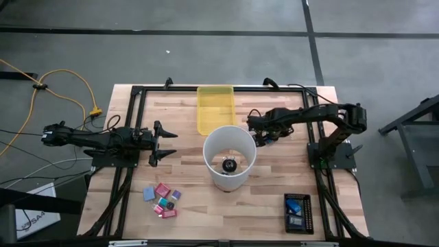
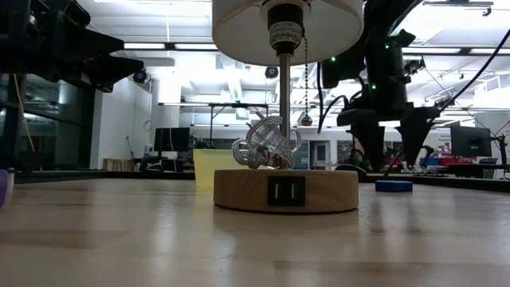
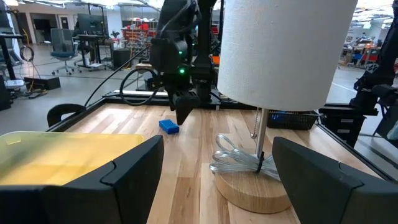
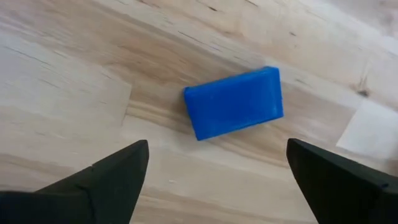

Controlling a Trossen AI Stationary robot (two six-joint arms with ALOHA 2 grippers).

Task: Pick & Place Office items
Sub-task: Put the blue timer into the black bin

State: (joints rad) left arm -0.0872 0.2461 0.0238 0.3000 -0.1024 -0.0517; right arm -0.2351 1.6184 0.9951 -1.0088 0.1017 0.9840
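A bright-blue block (image 4: 233, 102) lies flat on the wooden table, to the right of the lamp; it also shows in the low view (image 2: 394, 186) and the left wrist view (image 3: 168, 127). My right gripper (image 4: 217, 146) hangs open just above it, pointing down, one finger on either side and touching nothing (image 1: 259, 137). A cluster of tiny pink, red, purple and light-blue pieces (image 1: 162, 199) lies near the table's front left. My left gripper (image 1: 173, 144) waits open at the left, level, facing the lamp.
A lamp with a white shade (image 1: 230, 156) and a round wooden base (image 2: 285, 191) stands mid-table, close to my right gripper. A yellow translucent tray (image 1: 216, 108) sits behind it. A black mesh basket (image 1: 298, 213) holding blue items sits front right. A black frame edges the table.
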